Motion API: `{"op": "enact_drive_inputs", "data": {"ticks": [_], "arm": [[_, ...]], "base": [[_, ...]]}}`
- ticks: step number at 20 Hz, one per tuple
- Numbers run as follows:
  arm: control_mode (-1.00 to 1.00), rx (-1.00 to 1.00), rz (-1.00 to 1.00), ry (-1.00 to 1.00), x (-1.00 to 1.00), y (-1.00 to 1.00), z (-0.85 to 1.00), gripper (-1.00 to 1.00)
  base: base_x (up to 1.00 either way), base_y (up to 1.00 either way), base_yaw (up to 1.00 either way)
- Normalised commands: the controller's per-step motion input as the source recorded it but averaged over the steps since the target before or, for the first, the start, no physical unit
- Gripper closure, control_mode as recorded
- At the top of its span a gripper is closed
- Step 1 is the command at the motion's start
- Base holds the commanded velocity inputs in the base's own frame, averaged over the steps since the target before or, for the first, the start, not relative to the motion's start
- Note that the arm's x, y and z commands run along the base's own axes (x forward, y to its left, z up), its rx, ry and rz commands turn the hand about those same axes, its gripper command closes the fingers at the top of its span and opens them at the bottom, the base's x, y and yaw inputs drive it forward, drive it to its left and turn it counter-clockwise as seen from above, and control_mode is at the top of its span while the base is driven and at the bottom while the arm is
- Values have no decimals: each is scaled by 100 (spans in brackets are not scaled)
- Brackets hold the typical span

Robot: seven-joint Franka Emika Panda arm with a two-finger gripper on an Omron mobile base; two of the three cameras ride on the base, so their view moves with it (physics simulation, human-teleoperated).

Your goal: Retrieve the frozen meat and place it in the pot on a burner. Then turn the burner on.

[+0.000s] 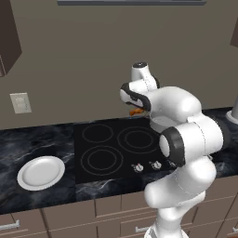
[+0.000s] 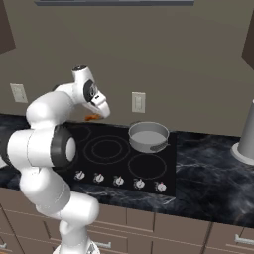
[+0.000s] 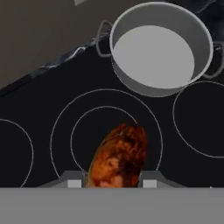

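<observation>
The frozen meat, an orange-brown drumstick piece, sits between my two fingertips in the hand view, and my gripper is shut on it. It hangs above a back burner ring of the black cooktop. The grey pot with a pale inside and small side handles stands upright on the neighbouring back burner, ahead and to the right, with nothing in it. From the base views the meat peeks out under the hand, left of the pot.
A row of burner knobs lines the cooktop's front edge. A flat white plate lies on the dark marble counter left of the stove. A tall grey object stands at the far right. The wall runs close behind the burners.
</observation>
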Motion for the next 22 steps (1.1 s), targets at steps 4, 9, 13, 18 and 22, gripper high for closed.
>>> {"op": "enact_drive_inputs", "data": {"ticks": [4,9,13,18,22], "arm": [[-100,-11,0,2,51,-100,0,100],[-100,0,0,7,51,-99,-3,100],[-100,0,-1,10,41,-94,-24,100],[-100,0,0,4,20,-52,-30,100],[-100,2,2,0,0,-18,-27,100]], "base": [[0,0,0],[0,0,0],[0,0,0],[0,0,0],[0,0,0]]}}
